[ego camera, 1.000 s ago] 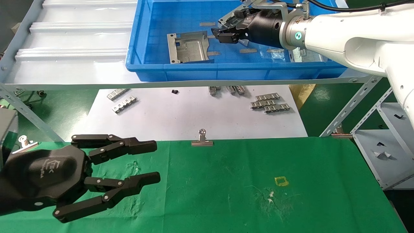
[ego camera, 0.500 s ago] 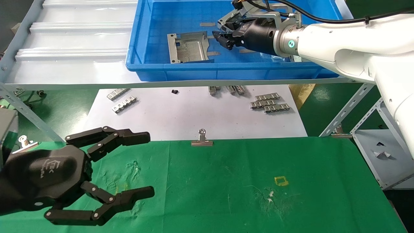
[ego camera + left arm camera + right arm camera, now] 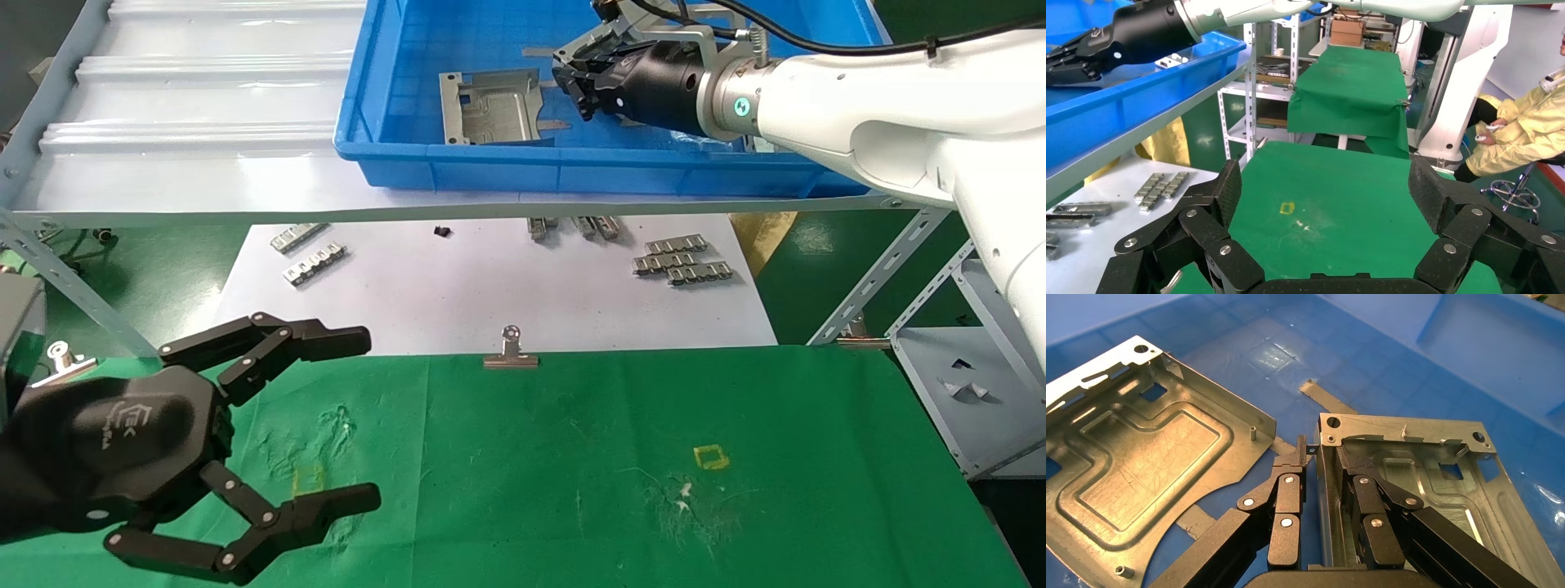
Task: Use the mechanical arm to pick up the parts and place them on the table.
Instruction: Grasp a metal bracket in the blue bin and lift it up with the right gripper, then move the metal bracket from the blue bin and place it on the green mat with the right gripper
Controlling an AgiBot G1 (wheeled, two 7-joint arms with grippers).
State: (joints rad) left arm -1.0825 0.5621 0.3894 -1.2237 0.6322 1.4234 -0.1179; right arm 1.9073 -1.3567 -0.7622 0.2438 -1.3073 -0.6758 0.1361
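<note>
Your right gripper is inside the blue plastic bin, fingers pinched on the bent-up flange of one stamped grey metal part. The head view partly hides that part; the right wrist view shows it more clearly, beside a second ribbed part. Your left gripper hangs spread wide over the green cloth surface.
</note>
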